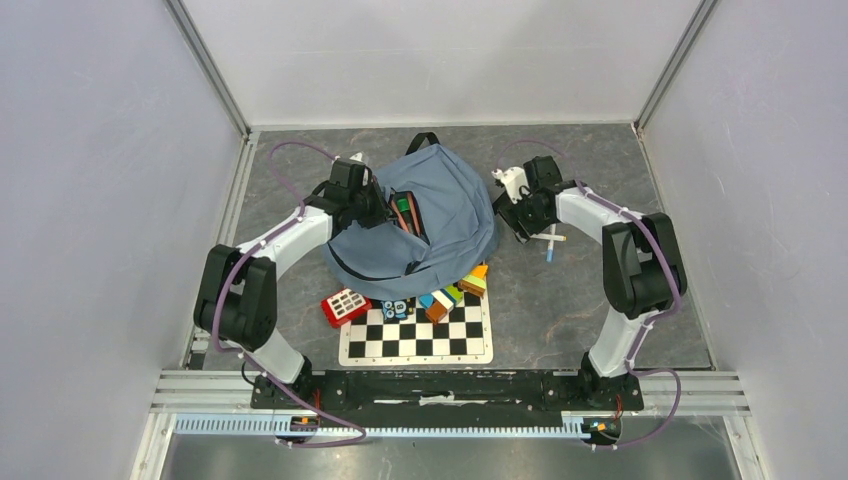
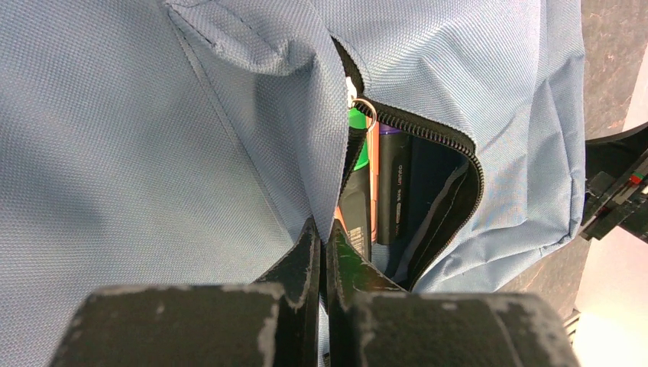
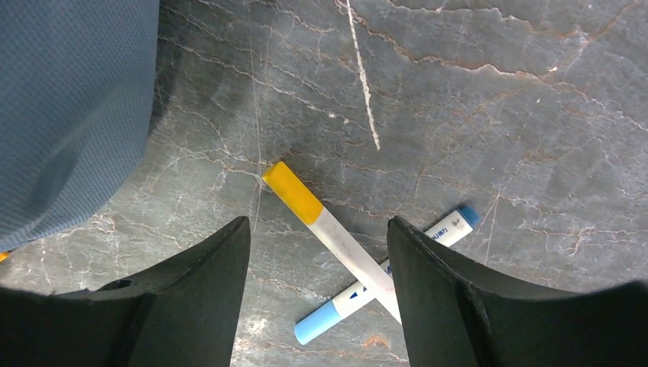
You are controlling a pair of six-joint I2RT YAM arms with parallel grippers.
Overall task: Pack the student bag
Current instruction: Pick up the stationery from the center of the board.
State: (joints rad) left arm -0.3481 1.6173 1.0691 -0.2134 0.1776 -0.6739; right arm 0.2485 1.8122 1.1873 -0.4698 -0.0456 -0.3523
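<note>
A grey marbled desk [image 1: 600, 330] inside white walls carries the student bag [image 1: 450, 215], a large soft dusty-blue fabric backpack, near its far edge. The bag is unzipped and part-filled with pens [image 2: 355, 145]. A red calculator [image 1: 346, 305] and coloured blocks [image 1: 455, 292] by the black-and-white chessboard [image 1: 415, 340] are left to pack. The left fingers [image 2: 306, 260] are pinched closed on the bag's opening edge. The right fingers [image 3: 206, 275] spread wide, holding nothing, above a yellow-capped marker [image 3: 328, 229] crossed over a blue-capped marker [image 3: 336, 306].
</note>
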